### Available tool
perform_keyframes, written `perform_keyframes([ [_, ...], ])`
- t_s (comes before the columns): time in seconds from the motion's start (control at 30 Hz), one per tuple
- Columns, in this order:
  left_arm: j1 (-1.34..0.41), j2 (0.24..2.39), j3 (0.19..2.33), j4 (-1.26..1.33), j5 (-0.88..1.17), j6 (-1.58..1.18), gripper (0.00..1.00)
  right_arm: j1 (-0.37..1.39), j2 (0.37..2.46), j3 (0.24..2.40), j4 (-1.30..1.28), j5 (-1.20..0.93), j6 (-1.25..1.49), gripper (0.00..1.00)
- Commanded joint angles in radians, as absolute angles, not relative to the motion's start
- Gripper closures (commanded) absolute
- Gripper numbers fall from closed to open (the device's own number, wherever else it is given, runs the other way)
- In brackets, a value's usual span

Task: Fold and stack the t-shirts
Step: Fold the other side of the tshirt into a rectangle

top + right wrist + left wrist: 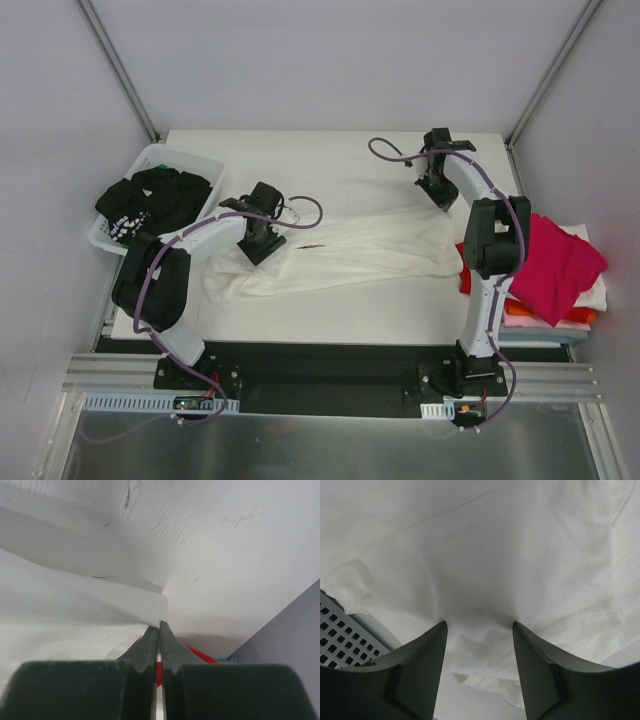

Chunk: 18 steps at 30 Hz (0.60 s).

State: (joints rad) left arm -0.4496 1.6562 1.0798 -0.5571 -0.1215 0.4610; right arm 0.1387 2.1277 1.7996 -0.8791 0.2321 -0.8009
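White cloth stretches across the middle of the desk [300, 312]: a white t-shirt [350, 250], loosely rumpled, runs from the lower left towards the right edge. The left arm bends up from its base at the lower left and angles rightward, wrist tipped down, so the left pincer [262, 238] sits on the shirt's left end; its fingers [427, 655] stand partly spread, tips pressed into the fabric, with a soft ridge of cloth between them. The right arm rises from the lower right, elbow high, forearm reaching to the upper right, where the right pincer [438, 192] is closed tight on a fold of the shirt's far edge. At the right edge a magenta tee [555, 265] lies over orange [545, 318] and red [465, 278] ones. At upper left, a black tee [150, 200] fills a white basket [150, 158].
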Motion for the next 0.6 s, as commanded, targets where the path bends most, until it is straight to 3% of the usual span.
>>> perform_keyframes([
  [0.0,-0.440,1.626,1.072,-0.561,-0.120,0.453,0.45,0.133,2.151,1.867,-0.899,0.275,-0.799,0.99],
  [0.17,-0.440,1.623,1.069,-0.560,-0.121,0.453,0.45,0.132,2.160,1.879,-0.900,0.276,-0.796,0.95],
  [0.27,-0.440,1.620,1.065,-0.560,-0.124,0.456,0.45,0.133,2.155,1.862,-0.900,0.279,-0.798,0.69],
  [0.3,-0.440,1.620,1.063,-0.558,-0.126,0.456,0.45,0.132,2.154,1.858,-0.899,0.282,-0.798,0.53],
  [0.33,-0.440,1.621,1.063,-0.558,-0.124,0.456,0.45,0.133,2.151,1.841,-0.887,0.288,-0.796,0.47],
  [0.43,-0.440,1.621,1.065,-0.558,-0.123,0.454,0.45,0.133,2.129,1.810,-0.868,0.291,-0.798,0.35],
  [0.57,-0.440,1.621,1.063,-0.555,-0.126,0.453,0.45,0.137,2.096,1.784,-0.867,0.275,-0.787,0.32],
])
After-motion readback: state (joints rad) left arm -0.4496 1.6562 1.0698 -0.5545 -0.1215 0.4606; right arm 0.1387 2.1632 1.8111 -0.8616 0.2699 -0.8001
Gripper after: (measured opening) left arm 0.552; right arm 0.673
